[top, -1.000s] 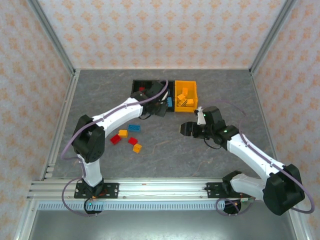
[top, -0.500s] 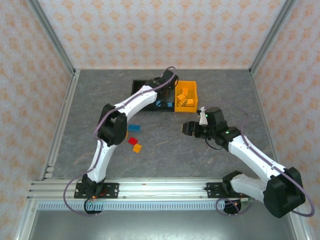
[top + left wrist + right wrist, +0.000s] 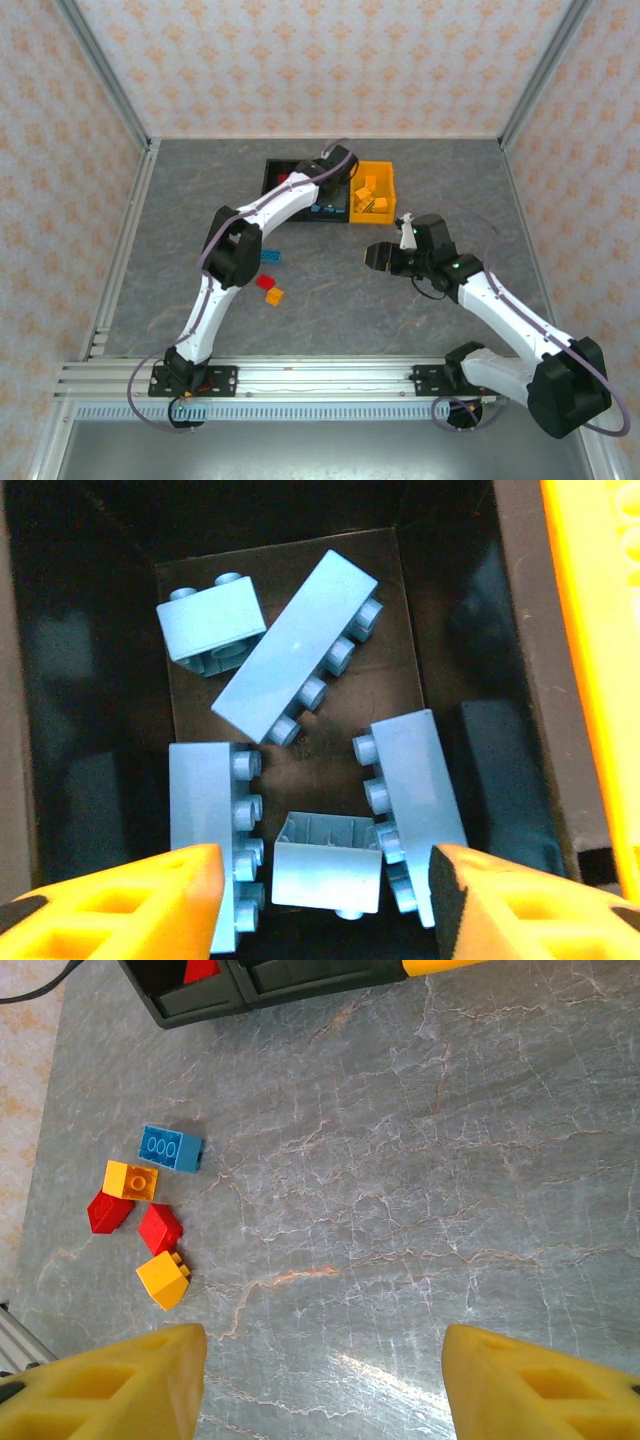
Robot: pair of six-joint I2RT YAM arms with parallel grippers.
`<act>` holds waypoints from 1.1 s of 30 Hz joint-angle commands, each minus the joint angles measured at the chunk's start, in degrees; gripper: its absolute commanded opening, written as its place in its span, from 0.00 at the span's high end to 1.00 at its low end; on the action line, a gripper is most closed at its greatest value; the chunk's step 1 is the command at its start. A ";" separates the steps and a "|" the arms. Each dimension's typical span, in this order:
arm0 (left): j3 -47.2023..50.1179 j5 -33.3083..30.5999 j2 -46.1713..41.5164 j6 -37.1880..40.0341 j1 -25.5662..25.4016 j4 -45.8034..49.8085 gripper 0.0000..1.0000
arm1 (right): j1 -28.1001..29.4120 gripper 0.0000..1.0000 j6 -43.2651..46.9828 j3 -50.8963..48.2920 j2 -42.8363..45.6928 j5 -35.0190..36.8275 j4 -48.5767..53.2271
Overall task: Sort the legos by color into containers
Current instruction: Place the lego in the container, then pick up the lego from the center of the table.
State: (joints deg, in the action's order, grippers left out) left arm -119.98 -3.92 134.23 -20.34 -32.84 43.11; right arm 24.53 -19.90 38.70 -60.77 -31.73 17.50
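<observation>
My left gripper [image 3: 335,192] hangs open over the middle black container [image 3: 100,680]. Several blue legos lie in that bin, one small blue brick [image 3: 325,875] directly below the gap between my fingers [image 3: 110,900], with space on both sides. The left black container [image 3: 280,175] holds a red brick [image 3: 200,970], and the orange-yellow container [image 3: 378,172] holds orange-yellow bricks. Loose legos lie on the table: a blue one [image 3: 170,1147], an orange-yellow one [image 3: 130,1180], two red ones [image 3: 108,1212] [image 3: 160,1228] and another orange-yellow one [image 3: 163,1280]. My right gripper [image 3: 375,257] hovers open above bare table.
The grey marbled table [image 3: 330,300] is walled in by patterned panels. My left arm's elbow [image 3: 232,250] stands beside the loose bricks and covers some of them from above. An aluminium rail [image 3: 300,375] runs along the near edge.
My left arm has stretched forward over the middle bin and its jaws have opened; a small blue brick now lies free beneath them. The right arm has barely moved.
</observation>
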 commanded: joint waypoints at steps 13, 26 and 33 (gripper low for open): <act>32.28 -1.08 -34.57 -2.42 -0.82 -8.94 0.34 | 2.78 0.29 1.87 2.32 -0.17 0.87 -1.55; 58.83 -0.22 -49.68 -2.10 4.12 -10.38 0.13 | 15.01 0.24 2.86 4.13 -4.05 4.41 -8.14; 58.85 1.95 -42.31 0.83 6.97 -11.89 0.04 | 18.79 0.22 1.95 2.62 -4.13 5.69 -11.63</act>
State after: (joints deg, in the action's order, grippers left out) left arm -60.90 -3.20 89.23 -21.69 -26.30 32.32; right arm 43.09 -18.17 41.63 -65.52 -28.29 8.88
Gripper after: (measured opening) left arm 0.950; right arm 0.774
